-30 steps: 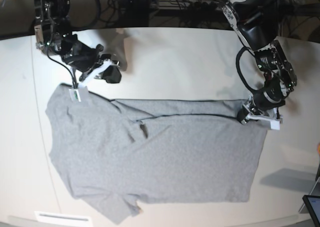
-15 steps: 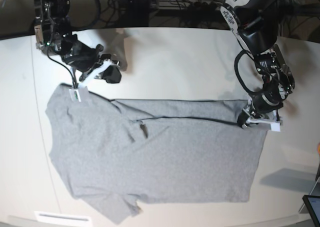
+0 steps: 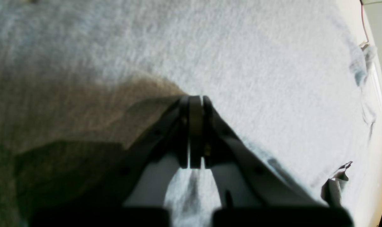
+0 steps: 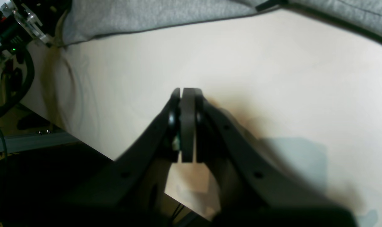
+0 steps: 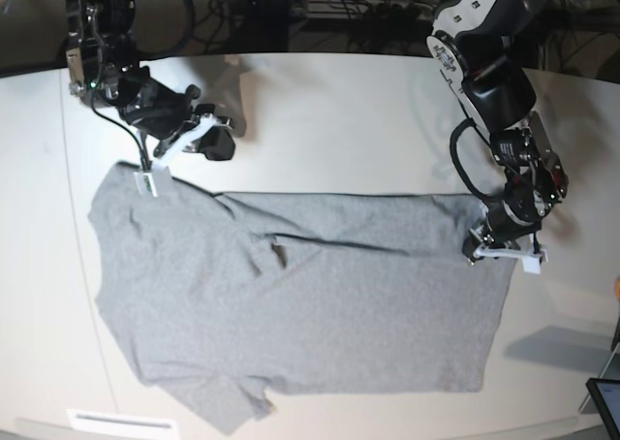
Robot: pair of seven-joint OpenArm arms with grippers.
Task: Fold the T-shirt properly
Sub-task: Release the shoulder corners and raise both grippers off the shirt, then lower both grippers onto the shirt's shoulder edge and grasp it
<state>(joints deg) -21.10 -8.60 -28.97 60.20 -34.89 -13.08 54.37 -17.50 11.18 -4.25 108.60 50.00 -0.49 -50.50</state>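
One garment: the T-shirt (image 5: 300,304) is lying spread, plain grey side up, across the near middle of the table (image 5: 339,120).
Fold: the far edge is lying doubled over along a dark crease, with a small pucker left of centre.
Sleeves: one is pointing toward the far left, one is jutting out at the near left edge.
Label: none is showing.
Left gripper (image 5: 492,249): it is low over the shirt's far right corner; its jaws are sitting together over the fabric (image 3: 209,47), and I cannot tell whether any cloth is caught between them.
Right gripper (image 5: 215,144): it is hovering over bare table beyond the shirt's far left, apart from the cloth, jaws closed together on nothing.
Near right corner: a dark screen edge (image 5: 605,401) is peeking in.
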